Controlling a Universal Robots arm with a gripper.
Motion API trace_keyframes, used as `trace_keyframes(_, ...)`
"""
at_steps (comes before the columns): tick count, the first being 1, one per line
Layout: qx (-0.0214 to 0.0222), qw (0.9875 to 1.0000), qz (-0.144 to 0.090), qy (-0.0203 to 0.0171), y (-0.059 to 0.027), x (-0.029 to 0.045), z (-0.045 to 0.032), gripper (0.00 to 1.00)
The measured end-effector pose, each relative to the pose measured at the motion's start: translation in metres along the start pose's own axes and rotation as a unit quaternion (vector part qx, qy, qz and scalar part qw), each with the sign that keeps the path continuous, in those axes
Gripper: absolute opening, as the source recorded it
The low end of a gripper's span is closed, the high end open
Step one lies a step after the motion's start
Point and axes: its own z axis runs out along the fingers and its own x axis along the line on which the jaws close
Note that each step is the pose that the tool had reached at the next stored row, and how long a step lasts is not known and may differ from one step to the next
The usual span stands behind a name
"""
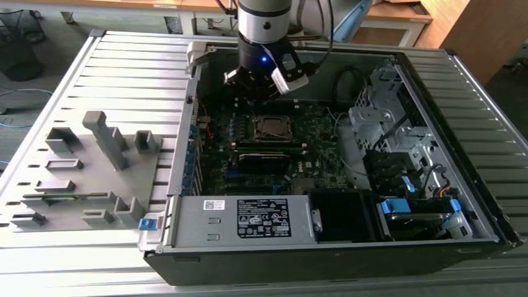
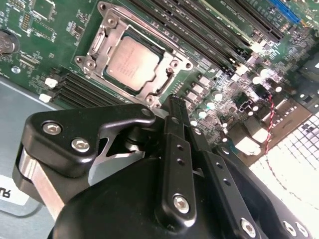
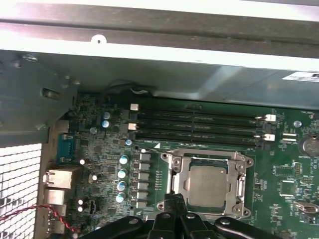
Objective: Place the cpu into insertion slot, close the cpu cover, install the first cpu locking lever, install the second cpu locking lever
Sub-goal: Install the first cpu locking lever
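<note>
As the arm hangs over the open computer case (image 1: 330, 257) near the upper middle of the exterior view, the gripper (image 2: 172, 102) has its two black fingers pinched together with nothing between them. The tips are poised just beside one edge of the socket. The cpu (image 2: 132, 62) lies flat in the insertion slot (image 3: 212, 161), and the cpu cover (image 3: 178, 174) looks folded down around it, its silver frame bordering the chip on every side. A bright bar runs along one side of that frame, which I take for a locking lever (image 3: 241, 185); whether it is hooked down I cannot tell. I judge the job to be at the lever stage. Doing it well means pushing with the closed tips on the lever's free end only, low and steady, never leaning on the chip's bare top or scraping the frame.

Room is tight. The memory slots (image 3: 199, 124) run just beside one edge of the socket, and a row of small capacitors (image 3: 122, 172) stands near another. In the exterior view the case's back wall (image 1: 347, 55) sits close to the wrist at the top of the frame. The drive cage (image 1: 379, 117) at the exterior view's right and the power supply (image 1: 239, 219) at the bottom are well apart, which leaves free air straight above the board.
</note>
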Motion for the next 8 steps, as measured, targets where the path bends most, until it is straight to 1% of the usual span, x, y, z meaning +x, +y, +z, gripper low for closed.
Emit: trace_keyframes(8,0.0015,1.0,0.0,0.0001,0.0006,0.0091,0.0003,0.11)
